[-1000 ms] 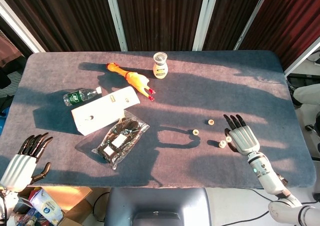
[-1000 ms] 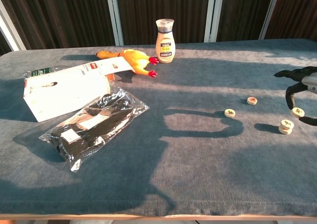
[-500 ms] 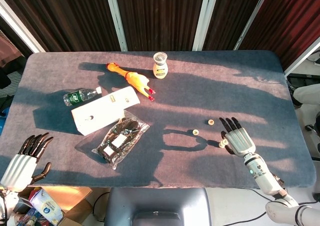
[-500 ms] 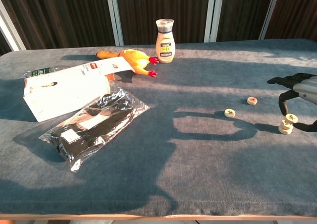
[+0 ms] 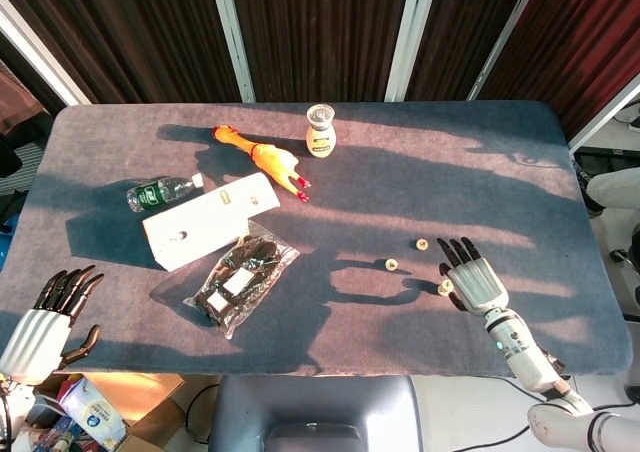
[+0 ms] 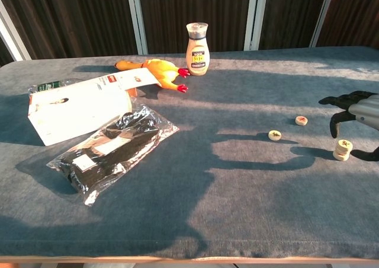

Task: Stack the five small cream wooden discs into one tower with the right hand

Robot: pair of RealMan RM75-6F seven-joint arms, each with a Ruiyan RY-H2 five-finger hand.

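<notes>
**Kid:** Discs first! Where are they?

**Helper:** A small stack [image 6: 341, 149] sits by the right hand [image 6: 362, 111], toward four o'clock on the table [image 6: 237, 209]. Two loose discs lie at its ten o'clock: one [image 6: 275, 135] nearer, one [image 6: 301, 120] farther.

**Kid:** Why is the hand there?

**Helper:** Its fingers are spread and hold nothing. I think it has just set a disc on the stack.

**Kid:** How many are stacked?

**Helper:** Three, I think. The hand's far side is cut off in the chest view. The left hand [image 5: 45, 322] rests spread off the table's edge.
</notes>
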